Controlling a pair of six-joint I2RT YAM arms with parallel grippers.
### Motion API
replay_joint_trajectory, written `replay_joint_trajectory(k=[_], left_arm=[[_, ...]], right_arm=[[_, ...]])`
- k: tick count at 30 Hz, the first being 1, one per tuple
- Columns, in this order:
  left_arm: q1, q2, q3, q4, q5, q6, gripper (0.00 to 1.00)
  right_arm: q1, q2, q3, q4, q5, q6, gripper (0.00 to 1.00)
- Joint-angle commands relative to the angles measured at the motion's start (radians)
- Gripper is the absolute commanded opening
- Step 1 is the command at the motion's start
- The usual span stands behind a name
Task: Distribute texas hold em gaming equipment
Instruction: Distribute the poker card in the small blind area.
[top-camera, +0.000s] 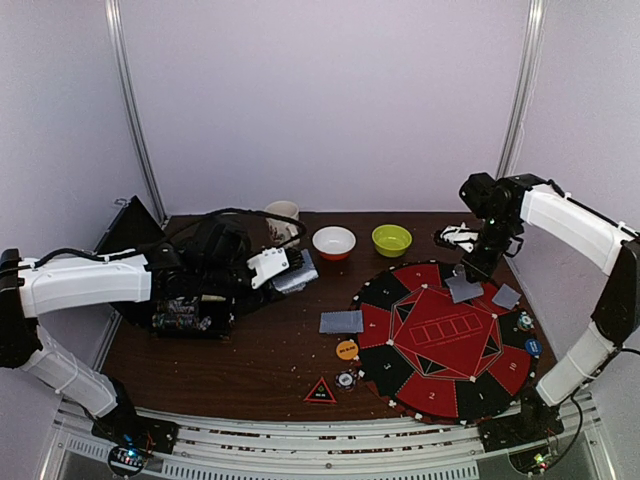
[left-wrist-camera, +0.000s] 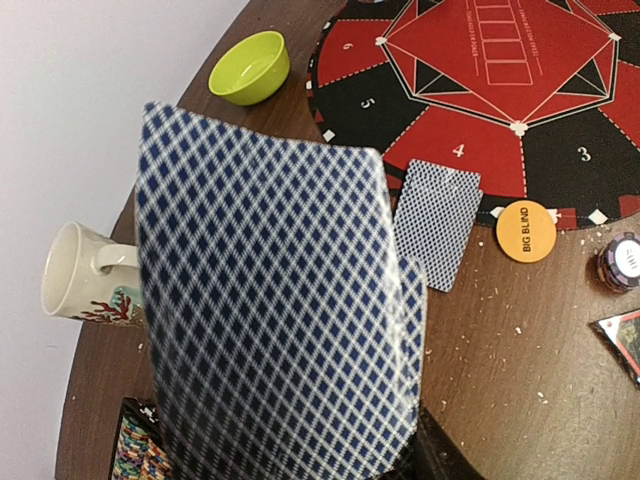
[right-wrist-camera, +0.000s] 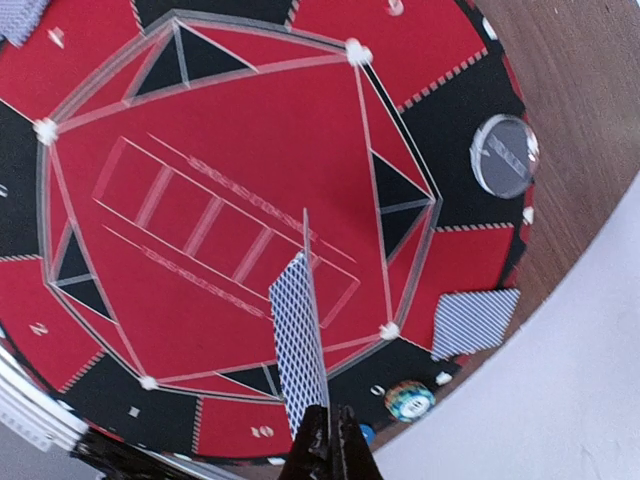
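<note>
My left gripper (top-camera: 287, 268) is shut on a stack of blue-checked playing cards (left-wrist-camera: 270, 300), held above the table left of the red-and-black poker mat (top-camera: 440, 340); the cards hide its fingers. My right gripper (right-wrist-camera: 328, 440) is shut on two cards, held edge-on above the mat's far right part. One card (right-wrist-camera: 475, 322) lies on the mat's right edge. Another card (left-wrist-camera: 437, 222) lies on the table by seat 4. The orange Big Blind disc (left-wrist-camera: 525, 231), a chip (left-wrist-camera: 620, 262) and the black triangular marker (top-camera: 320, 391) lie nearby.
A white bowl (top-camera: 334, 242), a green bowl (top-camera: 391, 240) and a cream mug (top-camera: 283, 217) stand at the back. A black case with chips (top-camera: 190, 300) sits under my left arm. A chip (right-wrist-camera: 410, 400), a blue disc (top-camera: 532, 347) and a clear disc (right-wrist-camera: 503, 155) lie on the mat's right edge.
</note>
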Motion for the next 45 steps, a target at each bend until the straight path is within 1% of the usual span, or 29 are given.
replay_joint_trajectory(k=[1, 5, 8, 10, 12, 18, 24, 29, 34, 41, 45], left_arm=[[-0.002, -0.025, 0.004, 0.063, 0.012, -0.007, 0.45], [-0.002, -0.025, 0.004, 0.062, 0.013, -0.007, 0.45], [-0.002, -0.027, 0.006, 0.060, 0.011, -0.007, 0.45], [-0.002, -0.028, 0.003, 0.060, 0.011, -0.008, 0.45], [-0.002, -0.025, 0.006, 0.060, 0.013, -0.007, 0.45], [-0.002, -0.025, 0.006, 0.059, 0.017, -0.009, 0.45], [-0.003, -0.026, 0.006, 0.057, 0.014, -0.008, 0.45], [-0.002, -0.021, 0.006, 0.056, 0.013, -0.008, 0.45], [-0.002, -0.020, 0.007, 0.055, 0.011, -0.007, 0.45], [-0.002, -0.015, 0.005, 0.055, 0.011, -0.007, 0.45], [-0.002, -0.014, 0.005, 0.055, 0.011, -0.007, 0.45]], right_arm=[[-0.025, 0.055, -0.020, -0.082, 0.362, -0.112, 0.00], [-0.051, 0.118, 0.007, -0.104, 0.451, -0.176, 0.00], [-0.065, 0.161, -0.016, -0.108, 0.524, -0.223, 0.00], [-0.080, 0.181, -0.037, -0.099, 0.541, -0.249, 0.00], [-0.104, 0.199, -0.048, -0.080, 0.530, -0.267, 0.00], [-0.142, 0.243, -0.054, -0.042, 0.464, -0.394, 0.00], [-0.169, 0.287, -0.079, 0.068, 0.418, -0.508, 0.00], [-0.186, 0.333, -0.091, 0.154, 0.443, -0.572, 0.00], [-0.187, 0.342, -0.120, 0.232, 0.498, -0.612, 0.00], [-0.214, 0.359, -0.084, 0.224, 0.503, -0.630, 0.00], [-0.222, 0.348, -0.052, 0.183, 0.457, -0.629, 0.00]])
